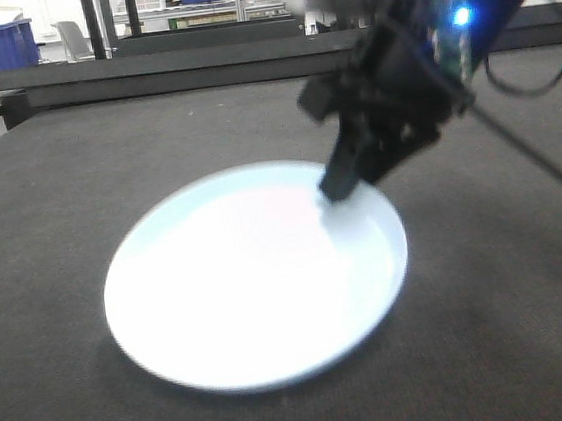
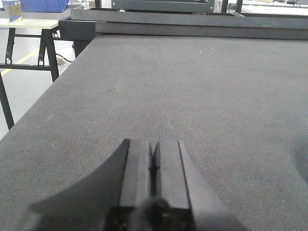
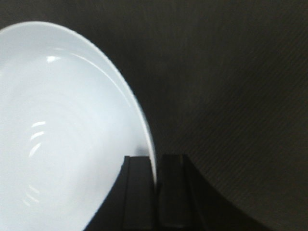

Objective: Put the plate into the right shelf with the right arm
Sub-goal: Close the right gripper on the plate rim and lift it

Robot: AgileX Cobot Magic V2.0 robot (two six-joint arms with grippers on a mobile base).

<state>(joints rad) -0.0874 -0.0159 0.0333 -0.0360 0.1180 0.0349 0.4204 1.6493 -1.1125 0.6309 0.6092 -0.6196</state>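
Though blurred, plate (image 1: 239, 285) in right tool (image 1: 339, 186)

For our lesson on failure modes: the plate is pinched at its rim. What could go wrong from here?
1. The right tool grips only the thin edge of the plate; now lifted, the plate may well tilt further or slip out.
2. The plate is held up off the table, but a low move could drag it across.

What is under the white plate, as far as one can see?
The dark woven table surface shows all around the plate. The part directly beneath is covered by it. The right gripper pinches its rim.
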